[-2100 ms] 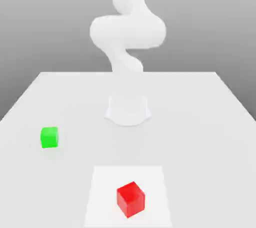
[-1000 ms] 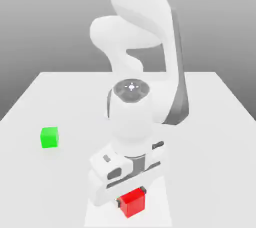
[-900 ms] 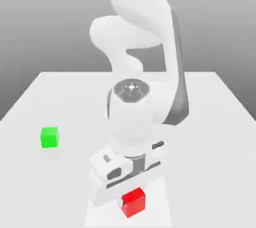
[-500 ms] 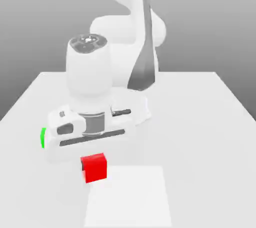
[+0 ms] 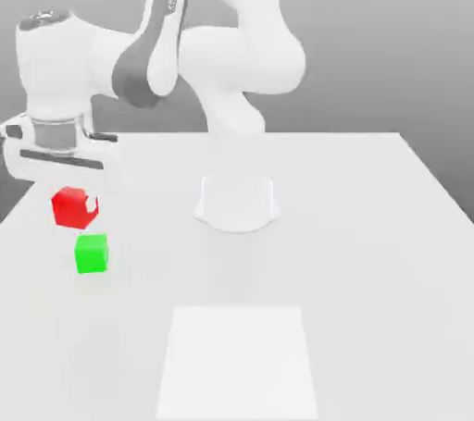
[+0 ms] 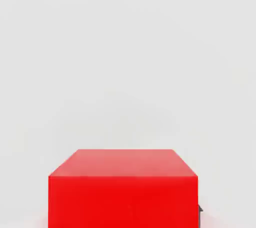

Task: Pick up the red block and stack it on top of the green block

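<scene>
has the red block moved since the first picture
Yes. The red block has left the pale square and now hangs in the gripper just above the green block, toward the exterior view's left.

red block (image 6: 123, 192) cut off by frame edge

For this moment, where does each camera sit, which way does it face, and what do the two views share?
Exterior view: off the arm, looking across the white table toward the arm's base; white Panda arm, gripper holding the small glossy red cube above the small green cube.
Hand view: on the hand, looking along the gripper at the table; a dark sliver beside the cube may be a finger.
Shared: the red cube and table.
</scene>
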Controlling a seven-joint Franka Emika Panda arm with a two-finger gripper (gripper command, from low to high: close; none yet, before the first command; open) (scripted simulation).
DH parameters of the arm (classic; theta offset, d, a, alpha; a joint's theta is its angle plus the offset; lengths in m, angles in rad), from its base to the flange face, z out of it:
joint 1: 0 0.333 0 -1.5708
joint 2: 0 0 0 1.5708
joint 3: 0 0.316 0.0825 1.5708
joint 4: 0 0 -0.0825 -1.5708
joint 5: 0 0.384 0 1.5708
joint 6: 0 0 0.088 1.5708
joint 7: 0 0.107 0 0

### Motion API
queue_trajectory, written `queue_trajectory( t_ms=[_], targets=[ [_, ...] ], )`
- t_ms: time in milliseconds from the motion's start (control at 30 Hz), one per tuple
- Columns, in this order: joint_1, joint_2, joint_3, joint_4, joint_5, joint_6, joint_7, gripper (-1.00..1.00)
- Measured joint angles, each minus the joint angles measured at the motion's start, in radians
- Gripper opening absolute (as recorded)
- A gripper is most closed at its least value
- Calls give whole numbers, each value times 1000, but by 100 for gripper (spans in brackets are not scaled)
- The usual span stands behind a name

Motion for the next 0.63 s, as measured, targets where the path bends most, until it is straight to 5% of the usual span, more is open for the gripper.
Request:
queue_trajectory(
  t_ms=[600, 633],
  targets=[
    [213, 306, -151, -13, 342, 301, -231, -100],
    [214, 320, -152, -14, 342, 318, -231, 100]
  ],
)
